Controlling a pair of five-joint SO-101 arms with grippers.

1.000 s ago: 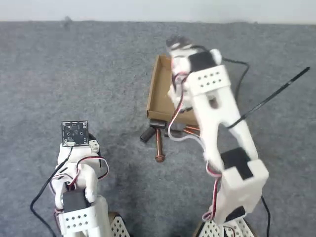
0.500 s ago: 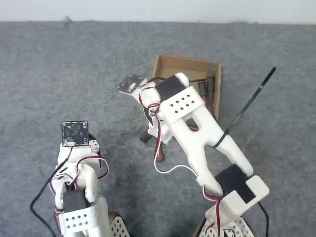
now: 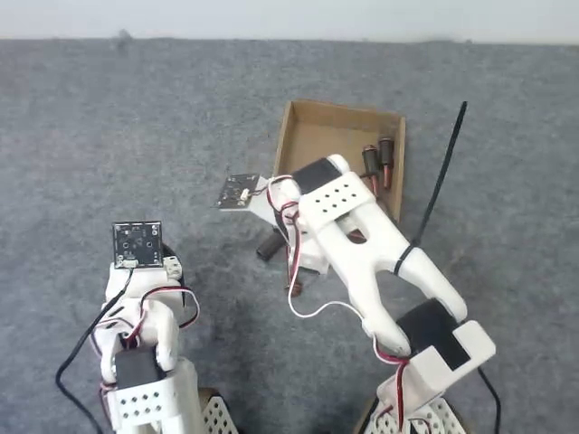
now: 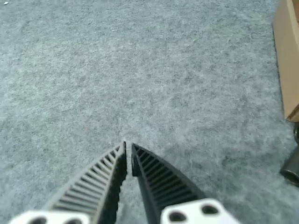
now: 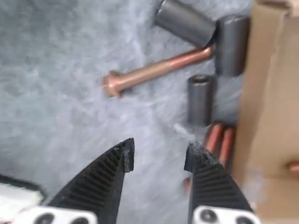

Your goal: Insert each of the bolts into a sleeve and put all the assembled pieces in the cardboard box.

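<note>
While the right fingers (image 5: 119, 163) hang wide apart and empty over the grey carpet surface (image 5: 56, 93), a long copper bolt (image 5: 156, 70) lies just ahead of them. Three dark grey metal sleeves (image 5: 201, 99) sit around its tip, right beside the brown cardboard box (image 5: 266, 93). The left fingers (image 4: 124, 151) are pinched together on nothing.

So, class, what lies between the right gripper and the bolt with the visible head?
Bare carpet and a dark grey metal sleeve, seen in the right wrist view: nothing else sits between the right gripper and the bolt.
</note>
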